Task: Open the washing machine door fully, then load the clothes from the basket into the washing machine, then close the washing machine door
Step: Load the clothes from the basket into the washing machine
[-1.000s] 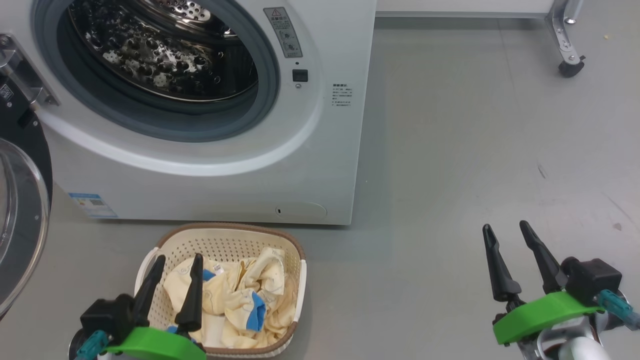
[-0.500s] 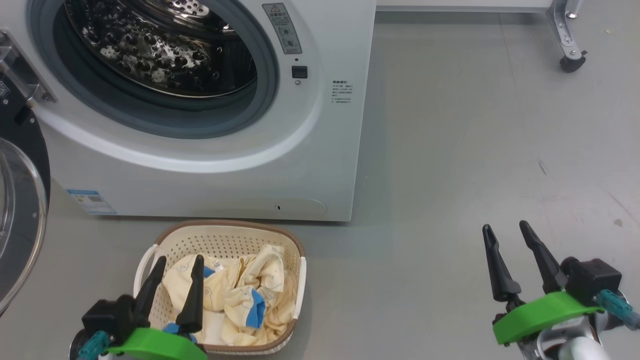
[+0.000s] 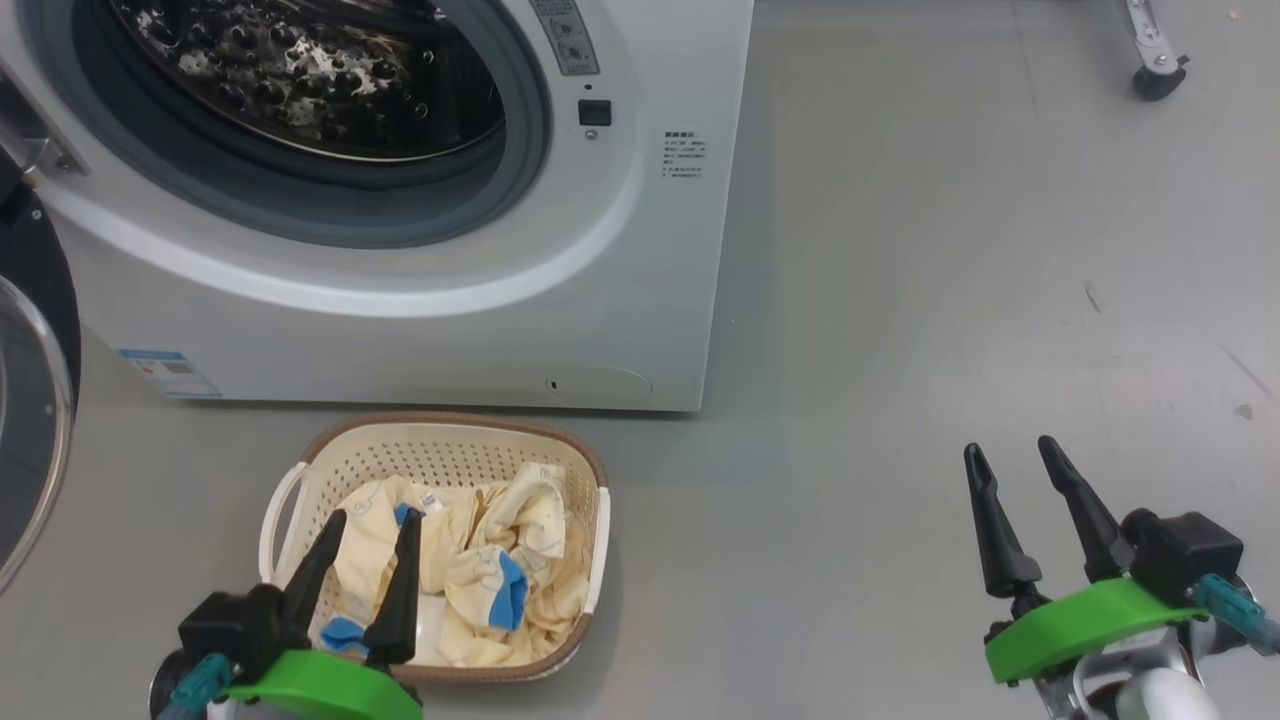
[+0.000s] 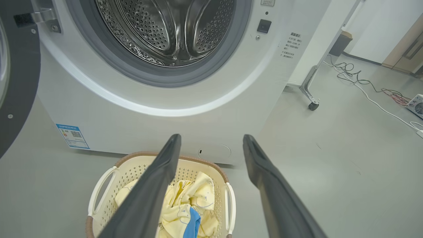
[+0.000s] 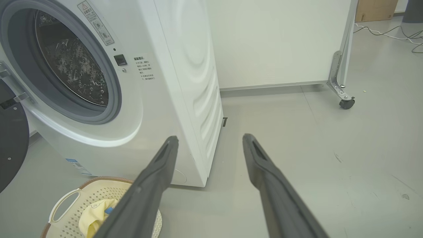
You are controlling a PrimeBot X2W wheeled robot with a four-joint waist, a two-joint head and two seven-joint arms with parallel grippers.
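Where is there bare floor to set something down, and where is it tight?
Widest free patch: floor right of the washing machine, bordered by its side, the castor and the right gripper. Crowded: the strip between machine and basket, and the left side by the open washing machine door.

The head camera looks down from high up at the washing machine (image 3: 400,330) and the basket (image 3: 450,460). The left wrist camera sits low and close, facing both straight on. The right wrist camera looks from farther right, seeing the machine's side too.
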